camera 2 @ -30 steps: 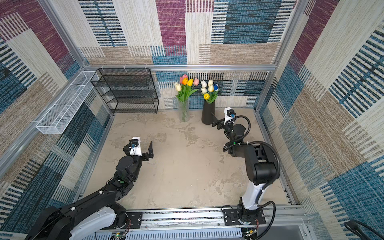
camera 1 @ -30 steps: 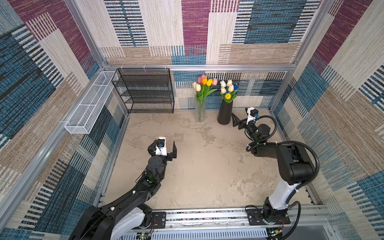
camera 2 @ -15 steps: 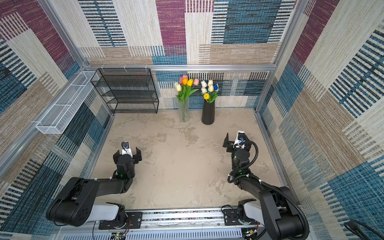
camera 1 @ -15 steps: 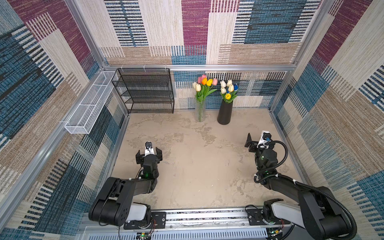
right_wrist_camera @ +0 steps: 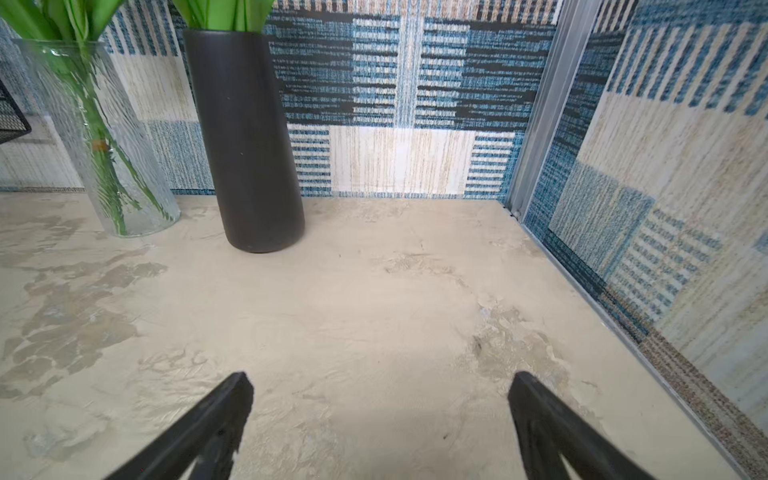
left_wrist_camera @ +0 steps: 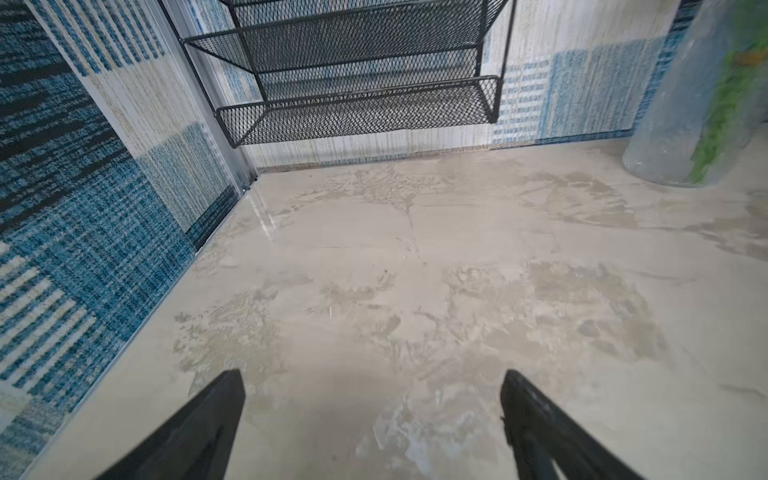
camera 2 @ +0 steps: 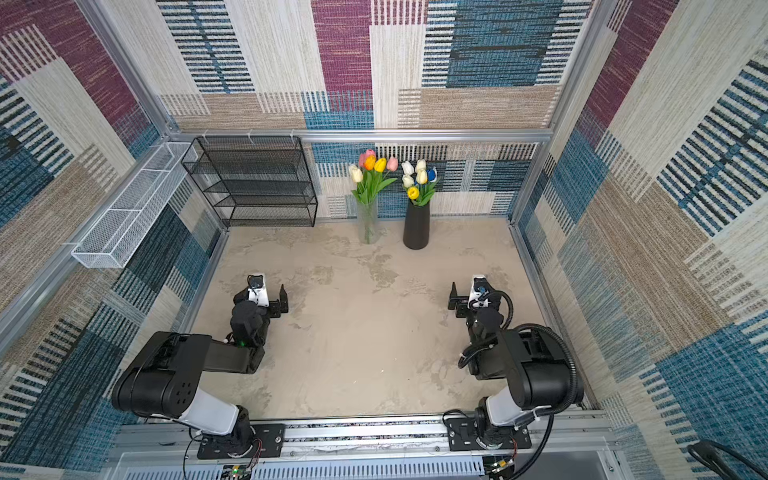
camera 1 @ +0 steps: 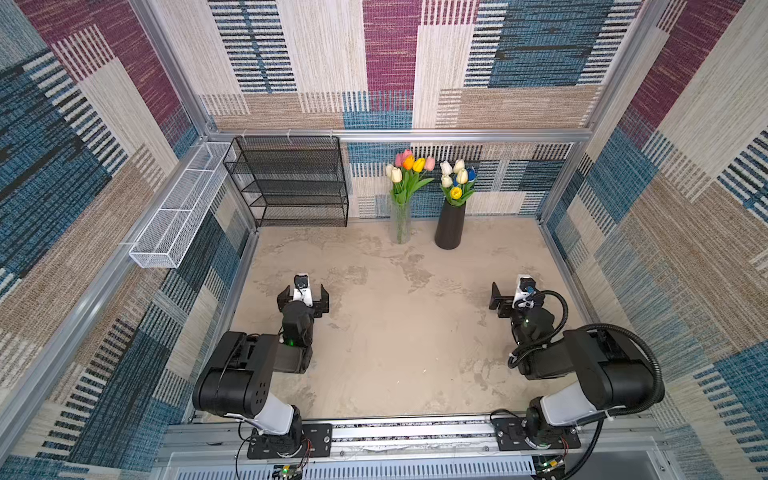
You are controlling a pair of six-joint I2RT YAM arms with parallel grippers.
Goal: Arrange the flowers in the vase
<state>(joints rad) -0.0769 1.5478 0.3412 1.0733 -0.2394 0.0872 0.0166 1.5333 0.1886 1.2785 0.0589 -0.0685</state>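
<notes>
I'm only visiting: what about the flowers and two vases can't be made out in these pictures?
- Stems inside the black vase: hidden by its opaque wall.
- Flower heads: cut off by the right wrist view's edge; only leaves show there.
- Glass vase, left wrist view: blurred and cropped at the edge.

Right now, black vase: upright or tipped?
Upright. The black vase stands on its base on the table, tulips rising from its mouth; the right wrist view shows the same.
</notes>
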